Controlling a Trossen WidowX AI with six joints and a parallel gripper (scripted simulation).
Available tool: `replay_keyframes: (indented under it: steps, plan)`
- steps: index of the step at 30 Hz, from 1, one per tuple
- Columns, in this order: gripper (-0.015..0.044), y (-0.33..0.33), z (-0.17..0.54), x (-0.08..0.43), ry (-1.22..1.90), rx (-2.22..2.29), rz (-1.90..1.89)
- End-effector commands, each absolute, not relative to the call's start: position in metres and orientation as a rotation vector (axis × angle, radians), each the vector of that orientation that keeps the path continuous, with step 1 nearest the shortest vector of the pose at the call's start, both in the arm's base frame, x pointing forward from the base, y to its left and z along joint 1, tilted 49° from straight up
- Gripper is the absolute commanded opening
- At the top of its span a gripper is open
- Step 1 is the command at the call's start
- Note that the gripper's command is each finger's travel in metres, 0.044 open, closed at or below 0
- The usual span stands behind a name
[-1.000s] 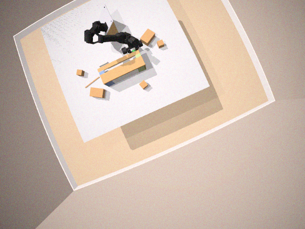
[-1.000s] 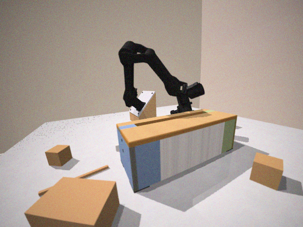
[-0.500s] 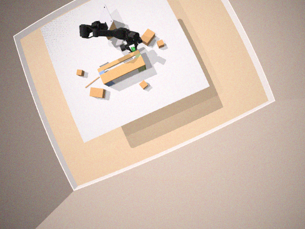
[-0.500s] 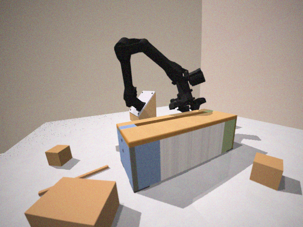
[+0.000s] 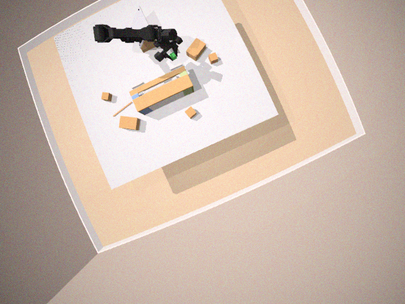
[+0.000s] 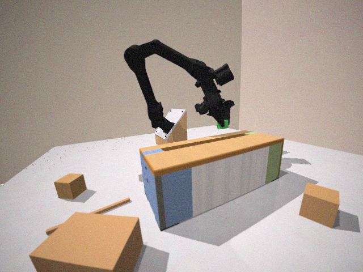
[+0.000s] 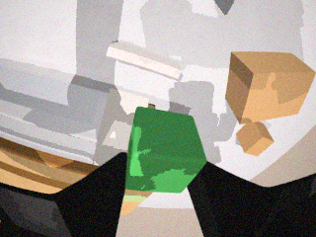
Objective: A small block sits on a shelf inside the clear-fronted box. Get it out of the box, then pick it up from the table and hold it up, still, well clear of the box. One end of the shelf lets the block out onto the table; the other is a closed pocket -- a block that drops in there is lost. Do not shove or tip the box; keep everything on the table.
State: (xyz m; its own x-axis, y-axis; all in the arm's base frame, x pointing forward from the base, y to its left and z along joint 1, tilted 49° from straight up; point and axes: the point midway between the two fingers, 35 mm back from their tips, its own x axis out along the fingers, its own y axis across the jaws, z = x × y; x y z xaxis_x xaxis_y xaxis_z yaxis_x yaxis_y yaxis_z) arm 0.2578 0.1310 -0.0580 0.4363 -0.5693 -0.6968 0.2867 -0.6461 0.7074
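Note:
The small green block is off the table, between the fingertips. My gripper is shut on it. In the exterior view they show just above the top line of the box, behind its green-marked end. The long box stands upright, with an orange top, a blue panel at one end and a green one at the other. In the top view the block is beside the box's back side, near the green end, not over it. The shelf inside is not clearly visible.
A large orange block and a small cube lie beyond the green end. Another cube lies in front. A large block, a cube and a thin stick lie near the blue end.

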Motion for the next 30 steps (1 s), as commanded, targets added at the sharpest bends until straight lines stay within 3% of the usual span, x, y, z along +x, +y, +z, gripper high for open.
replay_keyframes:
  steps: [1,7,30]
  plan:
    - [0.0,0.14,-0.047,0.246,-0.146,1.82,-1.323]
    - [0.0,0.151,-0.033,0.228,-0.022,1.754,-1.32]
    - [0.0,0.151,-0.033,0.228,-0.022,1.754,-1.32]
